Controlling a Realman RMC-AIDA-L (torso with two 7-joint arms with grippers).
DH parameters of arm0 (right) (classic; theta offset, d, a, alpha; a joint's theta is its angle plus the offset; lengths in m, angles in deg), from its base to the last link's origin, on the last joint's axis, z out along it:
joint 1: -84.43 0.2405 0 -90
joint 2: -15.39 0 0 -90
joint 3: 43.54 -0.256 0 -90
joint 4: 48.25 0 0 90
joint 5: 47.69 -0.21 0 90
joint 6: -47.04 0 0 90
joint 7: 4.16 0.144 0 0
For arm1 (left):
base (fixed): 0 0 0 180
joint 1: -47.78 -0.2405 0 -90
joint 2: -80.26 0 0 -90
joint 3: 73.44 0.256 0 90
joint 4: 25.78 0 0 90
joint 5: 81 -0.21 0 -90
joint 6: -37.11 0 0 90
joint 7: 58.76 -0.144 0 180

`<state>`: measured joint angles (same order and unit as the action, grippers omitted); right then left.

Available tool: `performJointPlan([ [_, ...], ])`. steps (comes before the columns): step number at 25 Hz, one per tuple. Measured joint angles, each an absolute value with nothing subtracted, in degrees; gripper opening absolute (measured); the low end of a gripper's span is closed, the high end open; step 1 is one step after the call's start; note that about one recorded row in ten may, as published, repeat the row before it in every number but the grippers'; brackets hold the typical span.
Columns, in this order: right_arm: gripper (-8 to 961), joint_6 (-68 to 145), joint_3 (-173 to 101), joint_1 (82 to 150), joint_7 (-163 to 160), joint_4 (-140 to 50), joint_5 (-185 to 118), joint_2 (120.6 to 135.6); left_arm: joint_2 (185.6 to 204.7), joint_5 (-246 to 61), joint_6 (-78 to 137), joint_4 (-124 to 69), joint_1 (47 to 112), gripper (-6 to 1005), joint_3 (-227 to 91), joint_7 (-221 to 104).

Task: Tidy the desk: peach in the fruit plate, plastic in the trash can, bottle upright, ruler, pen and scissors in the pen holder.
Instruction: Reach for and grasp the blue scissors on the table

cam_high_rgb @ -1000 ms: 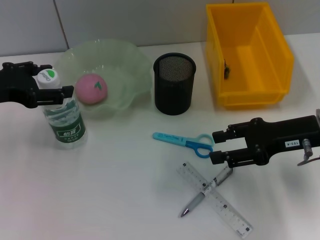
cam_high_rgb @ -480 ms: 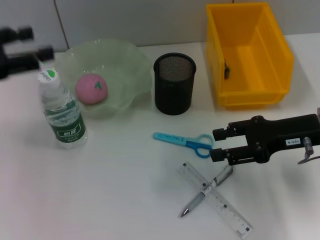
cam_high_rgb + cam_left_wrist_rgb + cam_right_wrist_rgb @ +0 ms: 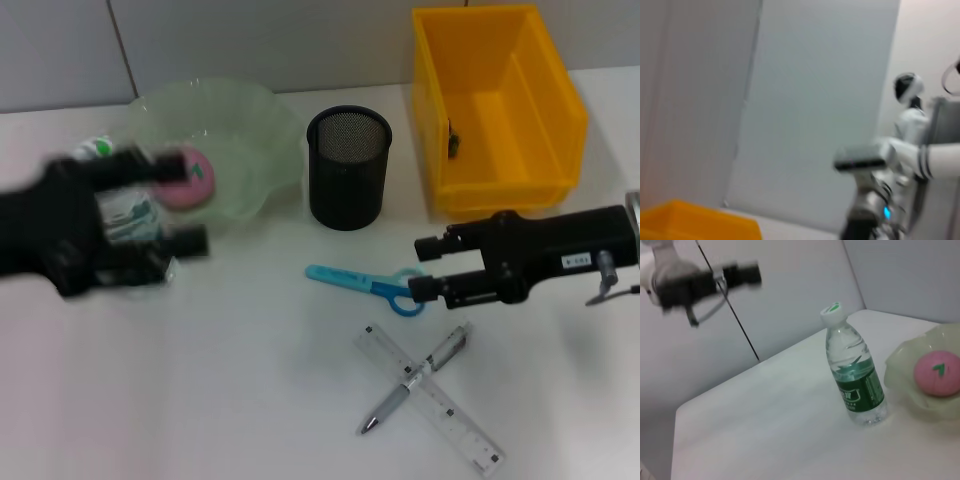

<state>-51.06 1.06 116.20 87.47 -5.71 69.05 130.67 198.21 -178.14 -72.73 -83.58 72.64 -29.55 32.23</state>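
The clear bottle (image 3: 855, 377) stands upright beside the green fruit plate (image 3: 265, 130), which holds the pink peach (image 3: 192, 180). My left gripper (image 3: 190, 203) is a blur in front of the bottle (image 3: 97, 148), open and empty. The blue scissors (image 3: 368, 283) lie flat on the desk. My right gripper (image 3: 425, 268) hovers open at their handle end. The clear ruler (image 3: 435, 405) and the silver pen (image 3: 412, 380) lie crossed nearer the front. The black mesh pen holder (image 3: 348, 168) stands behind the scissors. I cannot make out the plastic for certain.
A yellow bin (image 3: 545, 105) stands at the back right with a small dark scrap (image 3: 455, 143) inside. In the left wrist view only a wall, a corner of the yellow bin (image 3: 690, 220) and the robot's body show.
My left gripper let go of the bottle's neck, drew back, then swung forward in front of the bottle. My right gripper rose slightly by the scissors' handle.
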Motion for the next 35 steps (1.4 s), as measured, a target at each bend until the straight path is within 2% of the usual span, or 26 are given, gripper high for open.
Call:
performJointPlan([
  [6, 665, -51.1, 2.1, 118.0, 92.4, -2.2, 69.7, 130.71, 198.34, -181.0, -68.7, -66.8, 73.6, 815, -25.8, 18.4],
  [18, 664, -50.5, 12.6, 124.0, 110.0, 10.0, 80.4, 131.00, 198.64, -183.0, -61.1, -54.3, 72.9, 813, -25.7, 4.7],
  [22, 664, -50.4, 13.1, 128.5, 113.0, 10.0, 86.9, 131.61, 198.65, -183.7, -60.4, -53.4, 72.6, 812, -25.7, 4.5],
  [28, 664, -47.7, 14.8, 135.3, 115.3, 7.9, 97.3, 134.05, 198.65, -183.8, -59.6, -52.7, 71.9, 810, -25.6, 4.7],
  [35, 664, -39.4, 27.4, 138.4, 119.9, 3.6, 98.8, 134.36, 198.64, -183.8, -59.5, -51.1, 71.7, 808, -25.6, 4.5],
])
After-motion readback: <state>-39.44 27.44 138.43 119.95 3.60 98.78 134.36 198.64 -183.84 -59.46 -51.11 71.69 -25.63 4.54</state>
